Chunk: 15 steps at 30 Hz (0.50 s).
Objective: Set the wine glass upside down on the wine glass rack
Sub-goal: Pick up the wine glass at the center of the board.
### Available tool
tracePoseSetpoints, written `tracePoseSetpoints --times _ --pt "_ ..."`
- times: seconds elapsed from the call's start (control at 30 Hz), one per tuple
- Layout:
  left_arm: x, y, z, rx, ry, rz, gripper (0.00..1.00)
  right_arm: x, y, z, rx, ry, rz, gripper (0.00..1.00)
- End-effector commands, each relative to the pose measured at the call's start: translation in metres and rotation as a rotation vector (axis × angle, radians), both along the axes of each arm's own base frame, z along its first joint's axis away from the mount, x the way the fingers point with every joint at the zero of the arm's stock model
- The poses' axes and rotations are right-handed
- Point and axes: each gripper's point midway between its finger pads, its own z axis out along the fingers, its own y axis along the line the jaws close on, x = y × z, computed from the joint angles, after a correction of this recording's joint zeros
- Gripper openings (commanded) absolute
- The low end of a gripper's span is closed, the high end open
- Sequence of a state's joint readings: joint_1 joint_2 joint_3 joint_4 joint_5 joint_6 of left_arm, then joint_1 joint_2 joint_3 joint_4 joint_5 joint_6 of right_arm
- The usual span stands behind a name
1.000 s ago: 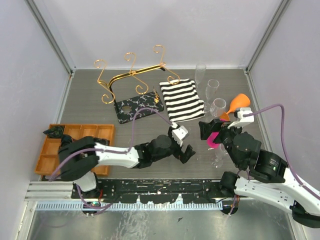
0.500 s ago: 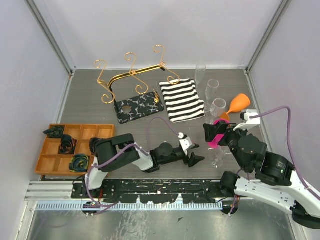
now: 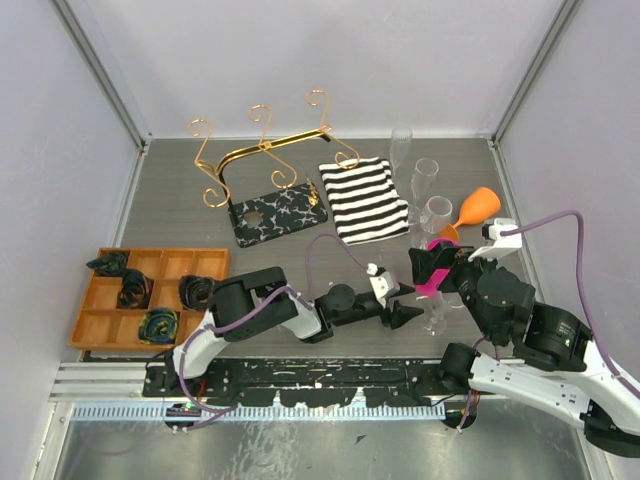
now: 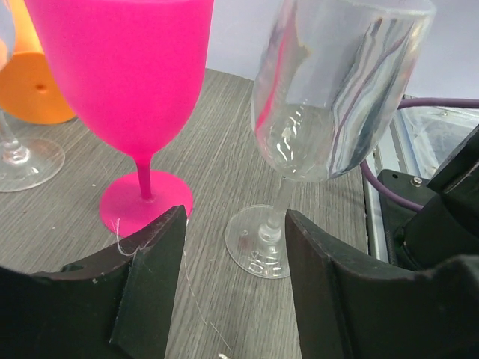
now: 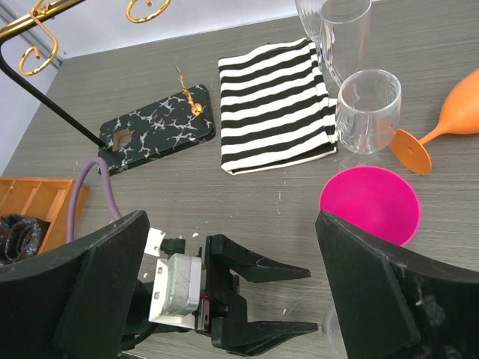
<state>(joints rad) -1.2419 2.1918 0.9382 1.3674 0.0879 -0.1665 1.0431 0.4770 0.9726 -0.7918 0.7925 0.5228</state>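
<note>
A clear wine glass stands upright at the near right of the table, and it takes up the right-centre part of the left wrist view. A pink goblet stands just behind it, also in the left wrist view. My left gripper lies low over the table and is open, its fingertips just short of the clear glass's foot. My right gripper is open and empty, hanging above the pink goblet. The gold wire wine glass rack stands on its black marbled base at the back left.
A black-and-white striped cloth lies right of the rack base. Three more clear glasses and a tipped orange goblet are at the back right. An orange tray with dark items sits near left. The enclosure walls stand close.
My left arm has stretched rightward along the near table, bringing its open gripper up to the clear wine glass. The right gripper has barely shifted.
</note>
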Motion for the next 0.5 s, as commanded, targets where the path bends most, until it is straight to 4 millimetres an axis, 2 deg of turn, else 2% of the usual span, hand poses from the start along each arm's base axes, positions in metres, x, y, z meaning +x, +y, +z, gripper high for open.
tracePoseSetpoints --times 0.0,0.2,0.47 --pt "-0.005 -0.013 0.007 -0.05 -0.022 -0.025 0.61 0.002 -0.002 0.015 0.037 -0.026 -0.022 0.99" --pt "-0.012 -0.031 -0.002 -0.005 -0.032 -0.058 0.58 0.0 -0.005 0.014 0.041 -0.026 -0.02 0.99" --pt "-0.025 -0.043 -0.012 0.026 -0.039 -0.096 0.57 -0.001 -0.007 0.013 0.056 -0.025 -0.022 0.99"
